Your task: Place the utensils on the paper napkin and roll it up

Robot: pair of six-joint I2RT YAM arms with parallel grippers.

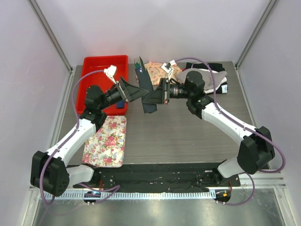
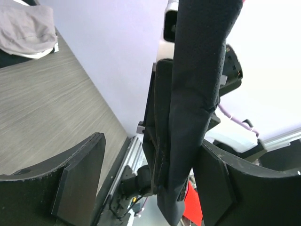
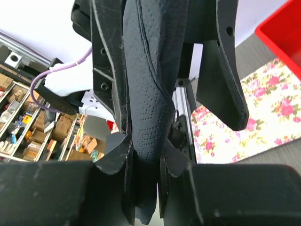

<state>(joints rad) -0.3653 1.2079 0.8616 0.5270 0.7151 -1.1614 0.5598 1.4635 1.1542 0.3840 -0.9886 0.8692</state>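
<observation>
Holding: the right gripper is clamping the paper napkin, which is rolled into a dark tube, near the end opposite the fork's tines; the jaws are pressing on both sides of it.
Releasing: the left gripper is standing wide open; its fingers are flanking the roll without touching it.
Napkin position: the roll is hanging clear of the table, beyond and to the right of the floral tray; it is running away from the tray's far right corner.
Fork: its tines are sticking out of the roll's end farthest from the tray.
Knife: cannot tell.
Red bin: sitting just beyond the tray's far edge.
Cloths: lying well to the tray's right, at the table's back.
</observation>
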